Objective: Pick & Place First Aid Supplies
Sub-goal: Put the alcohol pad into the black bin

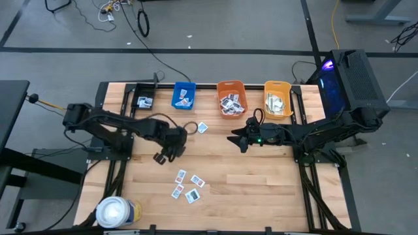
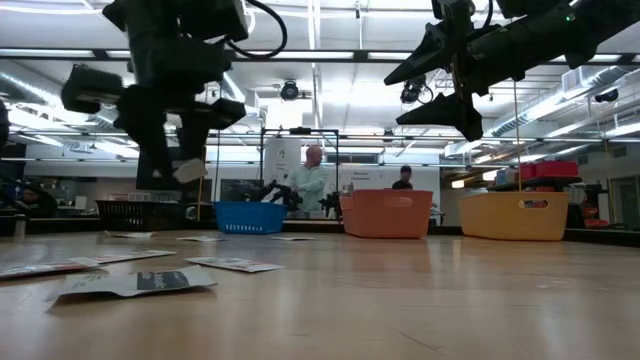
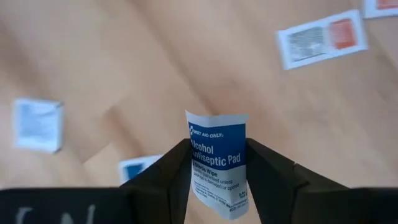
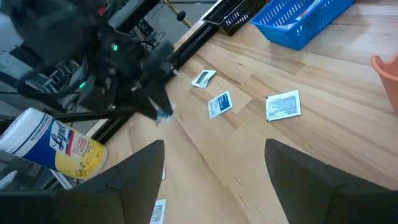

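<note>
1. Small flat white-and-blue alcohol wipe packet (image 3: 216, 163) sits pinched between the left gripper's (image 3: 216, 177) dark fingers, partly closed on it, lifted clear of the wooden table (image 1: 261, 189).
2. Its long axis runs along the fingers, and the printed top edge sticks out past the tips. That grip probably suits a drop into the blue plastic bin (image 1: 184, 95).
3. The loose packets (image 1: 186, 185) lie flat below the left gripper.
4. The right gripper (image 1: 236, 140) hovers wide open and empty.

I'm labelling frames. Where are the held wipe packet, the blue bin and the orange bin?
wipe packet (image 3: 216, 163), left wrist view, blue printed face.
blue bin (image 1: 185, 96), high view, its floor.
orange bin (image 2: 386, 214), low view, front wall.
</note>
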